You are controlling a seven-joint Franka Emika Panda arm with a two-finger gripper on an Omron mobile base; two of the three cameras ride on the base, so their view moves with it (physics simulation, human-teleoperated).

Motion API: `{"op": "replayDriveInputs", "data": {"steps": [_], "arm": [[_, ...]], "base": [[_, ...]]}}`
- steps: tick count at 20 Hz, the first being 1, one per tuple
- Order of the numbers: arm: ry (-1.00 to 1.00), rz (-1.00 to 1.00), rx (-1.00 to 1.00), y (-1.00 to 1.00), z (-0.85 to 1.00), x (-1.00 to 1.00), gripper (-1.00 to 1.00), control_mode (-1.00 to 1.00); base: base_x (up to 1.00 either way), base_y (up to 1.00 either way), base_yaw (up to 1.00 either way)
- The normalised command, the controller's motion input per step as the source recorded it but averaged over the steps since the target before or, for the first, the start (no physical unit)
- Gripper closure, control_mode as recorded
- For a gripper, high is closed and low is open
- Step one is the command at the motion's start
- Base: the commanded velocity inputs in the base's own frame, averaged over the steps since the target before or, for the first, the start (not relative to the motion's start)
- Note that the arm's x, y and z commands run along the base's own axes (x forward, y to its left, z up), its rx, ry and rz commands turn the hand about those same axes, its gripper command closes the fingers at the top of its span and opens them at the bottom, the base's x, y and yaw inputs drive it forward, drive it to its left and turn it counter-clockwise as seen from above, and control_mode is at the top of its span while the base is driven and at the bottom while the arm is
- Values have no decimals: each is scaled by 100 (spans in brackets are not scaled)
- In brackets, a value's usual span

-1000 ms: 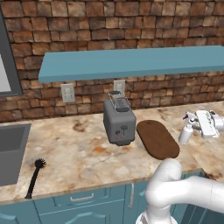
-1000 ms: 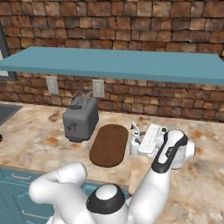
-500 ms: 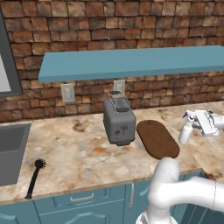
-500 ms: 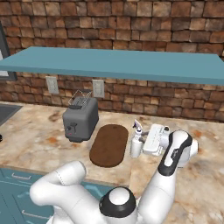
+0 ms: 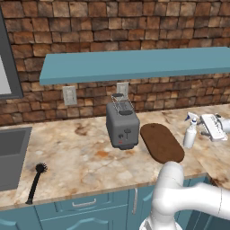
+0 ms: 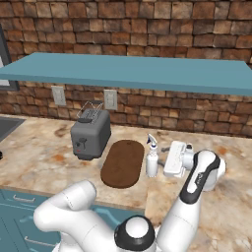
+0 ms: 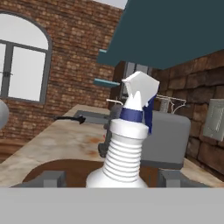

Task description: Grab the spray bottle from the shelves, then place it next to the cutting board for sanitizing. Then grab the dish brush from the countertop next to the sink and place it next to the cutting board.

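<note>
On the countertop (image 5: 81,157), L to R: sink (image 5: 11,155) at far left, dish brush (image 5: 35,182) just right of it near the front edge, toaster (image 5: 122,128) mid-counter w/ outlets on the wall behind, cutting board (image 5: 161,143) just right of the toaster, then the spray bottle (image 5: 190,134) upright close beside the board's right side. Gripper (image 6: 166,158) sits right of the bottle, fingers spread either side of it in the hand view, apart from it. Shelves (image 5: 134,63) run along the wall above the toaster, board and bottle.
</note>
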Motion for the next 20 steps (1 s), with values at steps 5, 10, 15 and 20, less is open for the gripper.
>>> {"op": "replayDriveInputs", "data": {"steps": [5,10,15,20], "arm": [[-3,-1,-1,-4,33,-48,-100,-100],[-2,-9,-3,7,95,-88,-100,-100],[12,-21,0,15,100,-77,-100,-100],[24,-17,-6,45,78,-44,-100,-100]], "base": [[0,0,0],[0,0,0],[0,0,0],[0,0,0]]}}
